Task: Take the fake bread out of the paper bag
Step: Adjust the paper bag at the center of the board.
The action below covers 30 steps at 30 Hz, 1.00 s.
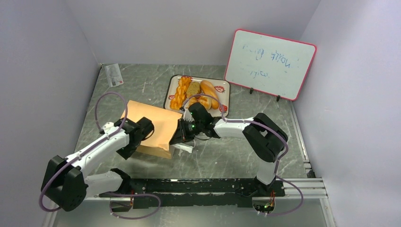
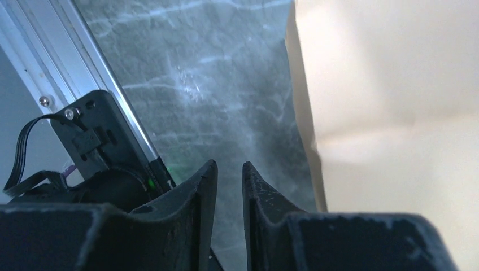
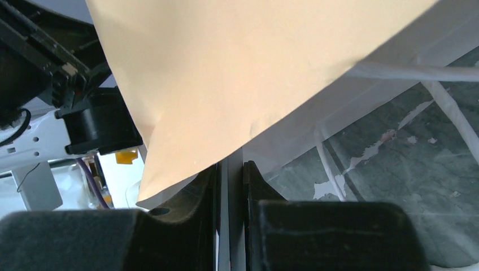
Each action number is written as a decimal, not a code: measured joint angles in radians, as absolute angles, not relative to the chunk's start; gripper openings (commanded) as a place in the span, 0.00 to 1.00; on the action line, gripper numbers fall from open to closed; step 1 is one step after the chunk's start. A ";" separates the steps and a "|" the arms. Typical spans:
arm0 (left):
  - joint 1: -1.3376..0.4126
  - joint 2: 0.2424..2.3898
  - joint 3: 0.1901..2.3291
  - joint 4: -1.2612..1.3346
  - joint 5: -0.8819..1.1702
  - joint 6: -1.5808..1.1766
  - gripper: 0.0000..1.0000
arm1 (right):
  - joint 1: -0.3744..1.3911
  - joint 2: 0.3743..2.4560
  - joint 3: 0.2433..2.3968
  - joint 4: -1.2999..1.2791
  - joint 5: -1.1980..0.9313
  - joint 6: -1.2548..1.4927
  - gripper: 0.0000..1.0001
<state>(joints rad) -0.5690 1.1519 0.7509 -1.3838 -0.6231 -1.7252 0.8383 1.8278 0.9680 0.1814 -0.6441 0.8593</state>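
My right pincer (image 3: 230,175) is closed on an edge of the tan kraft-paper bag (image 1: 153,124). A thin pale layer of it is pressed between the two black fingers, and the tan sheet hangs just above them. My left pincer (image 2: 230,180) is open only by a narrow slit and holds nothing. Through the gap I see the dark marbled table (image 1: 227,151), and the side of the bag is just beside the pincer, not touching it. The bag lies tilted on the table between my two arms. The glossy golden-orange toy breads (image 1: 196,94) are outside the bag: they lie together on the white strawberry-print tray (image 1: 226,99), which stands just behind the far corner of the bag. I cannot tell whether any bread is inside the bag.
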 measured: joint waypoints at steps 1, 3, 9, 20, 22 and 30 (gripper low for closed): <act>-0.538 1.156 0.749 -1.372 -0.635 -1.708 0.19 | 0.838 1.828 0.970 0.181 -0.639 0.860 0.00; -0.487 1.162 0.749 -1.341 -0.662 -1.668 0.19 | 0.839 1.829 0.971 0.182 -0.633 0.862 0.00; -0.344 1.253 0.819 -1.249 -0.727 -1.504 0.21 | 0.850 1.839 0.971 0.203 -0.618 0.883 0.00; -0.189 1.314 0.865 -0.894 -0.719 -1.136 0.19 | 0.854 1.845 0.991 0.228 -0.572 0.910 0.00; -0.169 1.337 0.886 -0.839 -0.706 -1.079 0.19 | 0.854 1.845 0.991 0.229 -0.562 0.918 0.00; -0.075 1.397 0.948 -0.657 -0.606 -0.896 0.15 | 0.856 1.845 0.991 0.265 -0.533 0.948 0.00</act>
<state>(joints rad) -0.0746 1.3972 0.9482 -0.6571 -0.6060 -0.8959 0.8558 1.8450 0.9913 0.2649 -0.5335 0.9478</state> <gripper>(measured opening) 0.166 0.127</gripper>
